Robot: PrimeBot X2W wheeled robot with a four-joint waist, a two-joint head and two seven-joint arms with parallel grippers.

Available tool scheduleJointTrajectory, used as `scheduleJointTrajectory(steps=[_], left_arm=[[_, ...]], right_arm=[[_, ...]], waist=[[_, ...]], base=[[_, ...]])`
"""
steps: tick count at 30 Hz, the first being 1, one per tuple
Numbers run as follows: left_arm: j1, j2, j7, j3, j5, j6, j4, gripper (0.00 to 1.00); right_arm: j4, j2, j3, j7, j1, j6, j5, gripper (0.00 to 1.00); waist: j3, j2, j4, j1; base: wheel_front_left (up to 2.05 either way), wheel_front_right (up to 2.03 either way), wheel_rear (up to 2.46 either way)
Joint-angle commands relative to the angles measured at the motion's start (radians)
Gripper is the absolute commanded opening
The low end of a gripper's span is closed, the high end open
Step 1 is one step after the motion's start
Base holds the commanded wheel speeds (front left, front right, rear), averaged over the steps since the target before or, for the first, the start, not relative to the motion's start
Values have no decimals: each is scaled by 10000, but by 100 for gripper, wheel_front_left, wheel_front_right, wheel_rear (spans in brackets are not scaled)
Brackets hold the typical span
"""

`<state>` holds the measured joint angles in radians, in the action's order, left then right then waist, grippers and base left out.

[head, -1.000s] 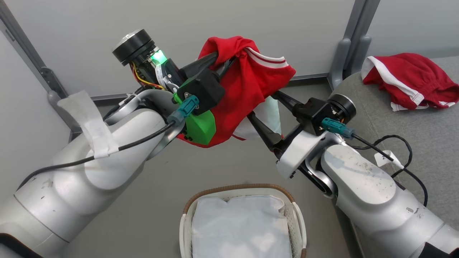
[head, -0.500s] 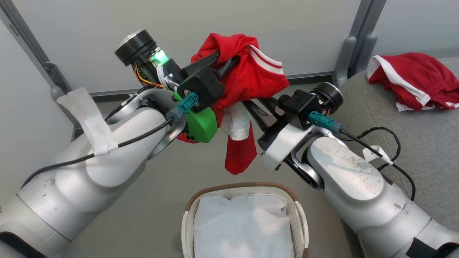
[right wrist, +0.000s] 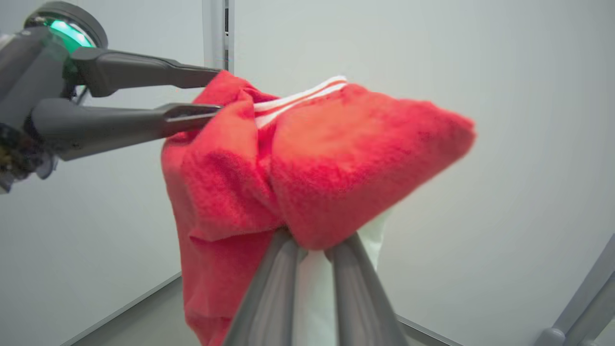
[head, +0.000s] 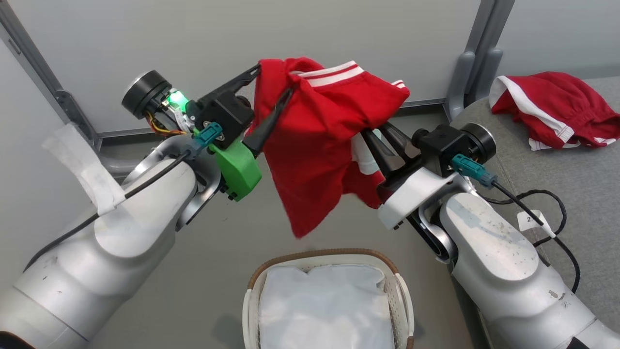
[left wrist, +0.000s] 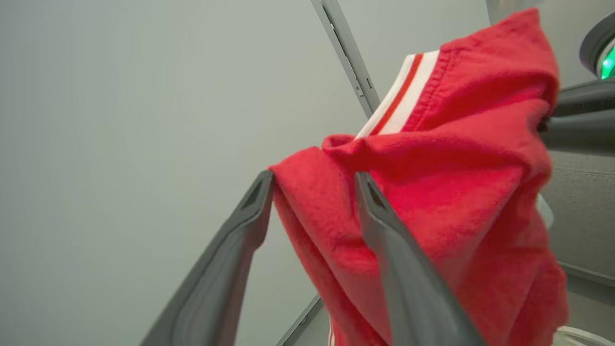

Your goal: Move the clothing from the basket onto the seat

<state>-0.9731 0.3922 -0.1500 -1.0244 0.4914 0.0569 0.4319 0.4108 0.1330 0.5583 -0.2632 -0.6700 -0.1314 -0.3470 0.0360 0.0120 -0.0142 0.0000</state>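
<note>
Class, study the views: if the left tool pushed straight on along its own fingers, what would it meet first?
The red garment, already draped between the spread fingers of the left tool. Beyond it, probably the pale wall, though depth is unclear.

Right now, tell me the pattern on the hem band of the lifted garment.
White band with one thin red stripe; clearest in the left wrist view.

Near part of seat (head: 593, 184): bare.
Far end of seat: red garment (head: 557, 106) lies there.
Above basket (head: 322, 253): clear.
</note>
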Motion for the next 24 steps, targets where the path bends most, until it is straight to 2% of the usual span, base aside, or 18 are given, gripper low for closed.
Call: scheduleJointTrajectory(steps=[1, 9, 24], left_arm=[[217, 44, -101, 70, 112, -43, 101, 100], [906, 8, -578, 139, 474, -153, 375, 100], [2345, -528, -1114, 214, 789, -331, 351, 100]], right_arm=[[-51, 9, -135, -21, 155, 14, 72, 0], [-230, 112, -846, -23, 367, 14, 268, 0], [-422, 557, -1768, -23, 571, 14, 629, 0]], waist=[[-12, -120, -19, 0], [-64, -120, -49, 0], [52, -120, -389, 0]], base=[[0, 0, 0], [0, 0, 0], [0, 0, 0]])
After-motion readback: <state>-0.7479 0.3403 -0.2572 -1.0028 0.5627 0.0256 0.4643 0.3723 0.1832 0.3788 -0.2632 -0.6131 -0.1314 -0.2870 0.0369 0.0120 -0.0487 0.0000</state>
